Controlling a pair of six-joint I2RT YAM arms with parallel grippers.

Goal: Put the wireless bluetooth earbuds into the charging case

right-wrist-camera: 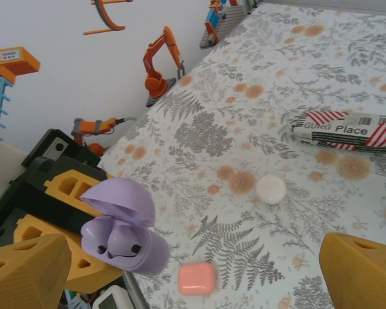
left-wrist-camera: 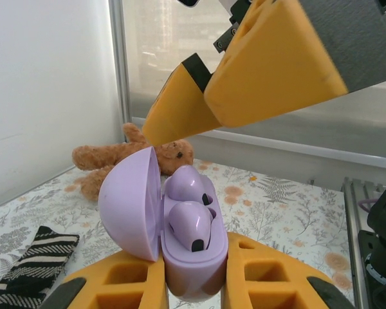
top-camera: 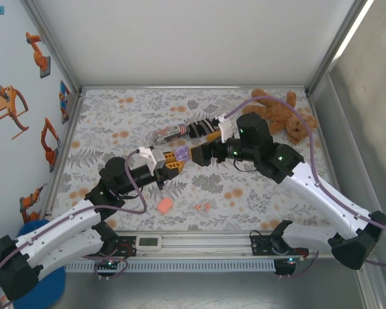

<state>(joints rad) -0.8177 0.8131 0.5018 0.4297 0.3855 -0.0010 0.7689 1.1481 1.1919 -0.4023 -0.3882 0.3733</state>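
Left gripper (left-wrist-camera: 193, 286): yellow fingers clamped on the base of the lilac charging case (left-wrist-camera: 125, 206). Its lid is open, with two lilac earbuds (left-wrist-camera: 190, 222) seated inside. Right gripper (top-camera: 194, 154): jaws spread wide, just beside the case. Both arms angle inward, meeting mid-table. Coral-red earbuds (top-camera: 203, 207) lie on the table near a salmon case (top-camera: 164, 205).

White-shelled arms (top-camera: 64, 225), black joints (top-camera: 116, 175), looping lilac cables (top-camera: 144, 196), green indicator lights (top-camera: 242, 133), yellow-orange pincer fingers (left-wrist-camera: 270, 64).

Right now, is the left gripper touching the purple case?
Touching. In the left wrist view, the left gripper presses its yellow fingers against both sides of the purple case.
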